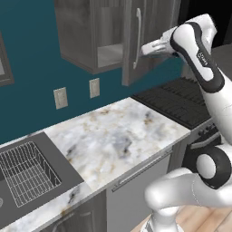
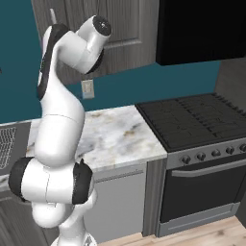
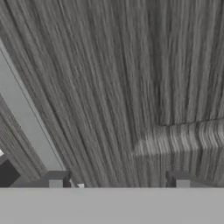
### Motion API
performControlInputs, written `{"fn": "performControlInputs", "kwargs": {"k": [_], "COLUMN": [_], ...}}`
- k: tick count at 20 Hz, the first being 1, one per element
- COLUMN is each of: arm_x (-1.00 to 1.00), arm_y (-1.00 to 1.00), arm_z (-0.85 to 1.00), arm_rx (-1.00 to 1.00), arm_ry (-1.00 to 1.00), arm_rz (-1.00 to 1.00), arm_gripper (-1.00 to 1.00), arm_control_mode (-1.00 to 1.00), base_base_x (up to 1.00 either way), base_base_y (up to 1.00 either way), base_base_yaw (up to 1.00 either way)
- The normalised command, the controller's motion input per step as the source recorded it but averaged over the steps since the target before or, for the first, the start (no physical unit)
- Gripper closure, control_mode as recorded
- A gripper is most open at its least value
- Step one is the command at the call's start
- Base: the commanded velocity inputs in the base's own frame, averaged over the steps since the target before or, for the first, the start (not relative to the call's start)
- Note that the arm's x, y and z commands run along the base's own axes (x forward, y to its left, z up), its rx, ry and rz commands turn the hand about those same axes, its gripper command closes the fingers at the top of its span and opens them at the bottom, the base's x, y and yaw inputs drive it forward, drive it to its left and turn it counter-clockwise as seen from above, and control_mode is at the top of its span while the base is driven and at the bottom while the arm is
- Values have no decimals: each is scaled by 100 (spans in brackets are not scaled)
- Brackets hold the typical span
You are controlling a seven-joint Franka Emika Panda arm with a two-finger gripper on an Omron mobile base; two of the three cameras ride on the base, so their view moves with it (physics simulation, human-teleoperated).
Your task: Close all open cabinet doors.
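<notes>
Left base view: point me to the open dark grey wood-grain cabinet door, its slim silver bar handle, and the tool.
open dark grey wood-grain cabinet door [image 1: 130,68]: left base view, lower panel.
slim silver bar handle [image 1: 137,38]: left base view, mid bar.
tool [image 1: 146,49]: left base view, tips at the door face.

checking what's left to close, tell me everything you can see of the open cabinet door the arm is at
The open cabinet door is a tall dark grey wood-grain panel with a recessed frame and a slim vertical silver bar handle. It stands swung out from the wall cabinet, hanging above the marble counter beside the stove, with the shelf behind exposed. The gripper is right against its outer face next to the handle; the hand view shows its grain close up. Whether they touch is unclear.
</notes>
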Motion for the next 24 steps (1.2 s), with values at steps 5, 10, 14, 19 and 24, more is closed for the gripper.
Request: {"fn": "performControlInputs", "kwargs": {"k": [5,10,14,19,24], "arm_x": [67,81,77,66,64], "arm_y": [93,75,76,68,60], "arm_z": [0,0,0,-7,-1], "arm_rx": [2,0,0,0,0], "arm_ry": [0,0,0,0,3], "arm_rz": [-40,-35,-35,-32,-30], "arm_gripper": [-100,-100,-100,-100,-100], "arm_control_mode": [-100,-100,-100,-100,-100], "base_base_x": [0,0,0,0,0], "base_base_y": [0,0,0,0,0], "base_base_yaw": [0,0,0,0,0]}}
